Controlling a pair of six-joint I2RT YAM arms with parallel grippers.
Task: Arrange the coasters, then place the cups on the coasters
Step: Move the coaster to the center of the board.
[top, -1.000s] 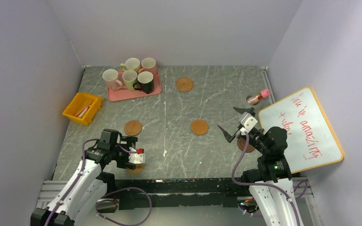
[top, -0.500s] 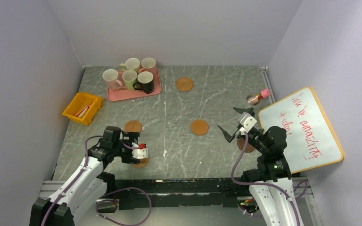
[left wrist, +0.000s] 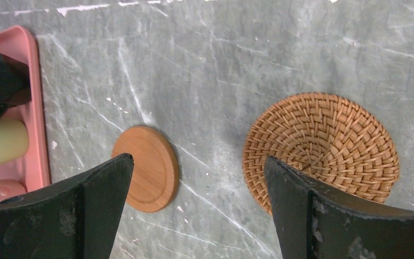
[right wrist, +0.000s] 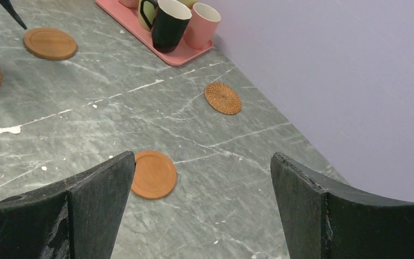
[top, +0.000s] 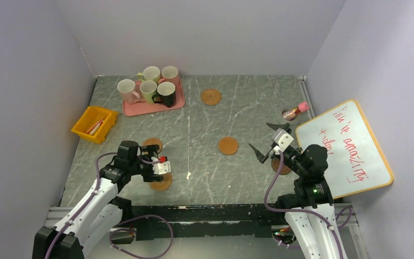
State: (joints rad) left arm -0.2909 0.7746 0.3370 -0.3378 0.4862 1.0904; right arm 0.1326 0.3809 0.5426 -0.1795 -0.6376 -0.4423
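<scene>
The cups (top: 152, 86) stand together on a pink tray (top: 140, 109) at the back left; a black cup (right wrist: 170, 24) and a pink cup (right wrist: 202, 24) show in the right wrist view. My left gripper (top: 159, 163) (left wrist: 198, 162) hangs open over bare table between a woven coaster (top: 161, 182) (left wrist: 321, 145) and a smooth wooden coaster (top: 152, 144) (left wrist: 145, 168). My right gripper (top: 262, 141) (right wrist: 203, 157) is open and empty, raised near another wooden coaster (top: 228, 145) (right wrist: 152, 174). A second woven coaster (top: 211, 97) (right wrist: 222, 97) lies at the back. A dark coaster (top: 280, 165) lies partly under the right arm.
A yellow bin (top: 94, 124) sits at the left edge. A whiteboard (top: 345, 148) leans at the right wall, with a small pink-lidded jar (top: 295, 111) lying beside it. Walls close in the table on three sides.
My left gripper has moved away from the near edge toward the table's middle, and more of the woven coaster now shows below it. The right arm has not moved.
</scene>
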